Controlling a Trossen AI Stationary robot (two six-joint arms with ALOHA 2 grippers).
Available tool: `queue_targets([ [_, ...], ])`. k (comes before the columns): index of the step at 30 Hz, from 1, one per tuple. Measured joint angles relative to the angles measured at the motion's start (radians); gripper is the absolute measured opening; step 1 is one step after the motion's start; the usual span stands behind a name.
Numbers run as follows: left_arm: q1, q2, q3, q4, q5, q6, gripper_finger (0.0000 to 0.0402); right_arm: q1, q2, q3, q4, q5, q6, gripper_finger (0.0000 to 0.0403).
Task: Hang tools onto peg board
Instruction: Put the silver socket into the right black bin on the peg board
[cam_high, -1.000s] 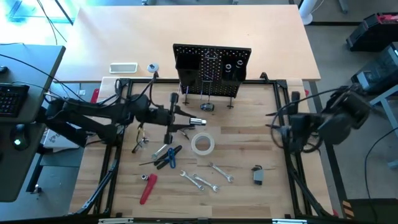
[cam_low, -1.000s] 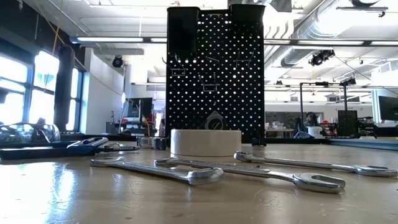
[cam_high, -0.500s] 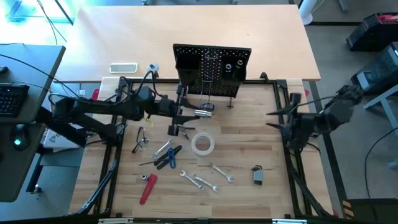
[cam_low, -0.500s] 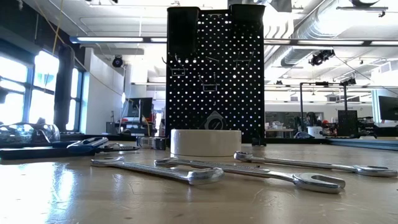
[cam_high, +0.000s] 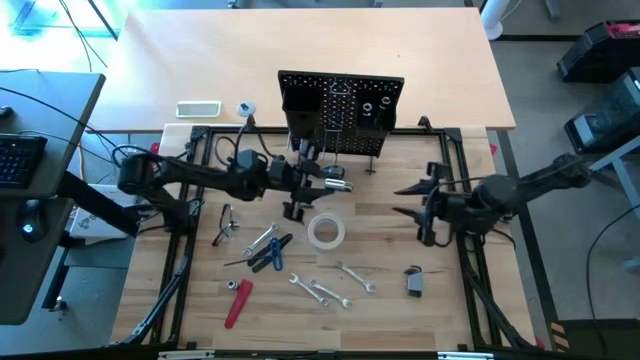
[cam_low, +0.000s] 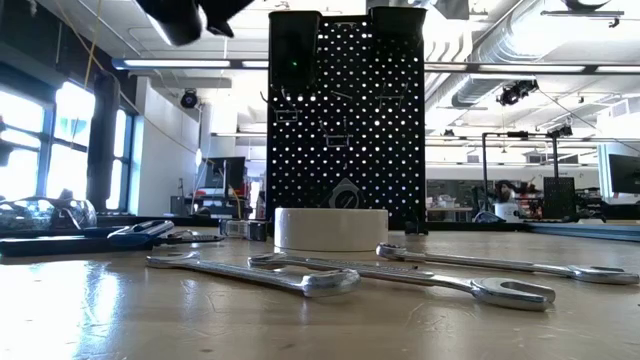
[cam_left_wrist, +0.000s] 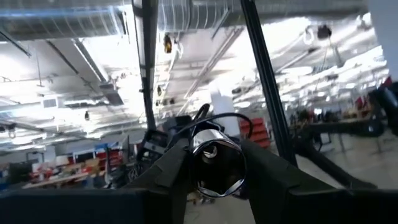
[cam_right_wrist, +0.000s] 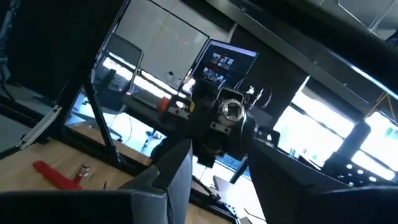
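Overhead, the left gripper (cam_high: 335, 178) is carrying a silver socket (cam_high: 338, 185) just before the peg board (cam_high: 340, 110). Wrist-on, jaws are pinching the round socket (cam_left_wrist: 216, 163); it risks rolling free. The right gripper (cam_high: 410, 200), jaws apart, is hovering right of the board.

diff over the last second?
The left gripper, holding a shiny socket, carried it toward the peg board. The right gripper swung in over the table. Tape roll, wrenches and pliers did not move.

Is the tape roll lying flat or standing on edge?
Flat. The tape roll shows its full ring and open centre from above, and sits low and wide on the table.
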Motion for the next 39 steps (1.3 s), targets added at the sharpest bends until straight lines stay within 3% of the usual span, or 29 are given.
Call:
queue_targets([
  [8, 0.000, 0.087, 0.000, 0.160, 0.032, -0.111, 0.0112, -0.135, 0.148, 0.000, 0.177, -0.199, 0.071, 0.0198],
  [16, 0.000, 0.097, 0.001, 0.202, 0.061, -0.147, 0.0112, -0.203, 0.322, 0.001, 0.423, -0.334, 0.067, 0.0202],
  [26, 0.000, 0.098, 0.001, 0.197, 0.087, -0.169, 0.0112, -0.229, 0.461, 0.083, 0.507, -0.338, 0.012, 0.0202],
  [39, 0.000, 0.098, 0.001, 0.196, 0.099, -0.177, 0.0112, -0.228, 0.482, 0.127, 0.501, -0.322, -0.039, 0.0193],
])
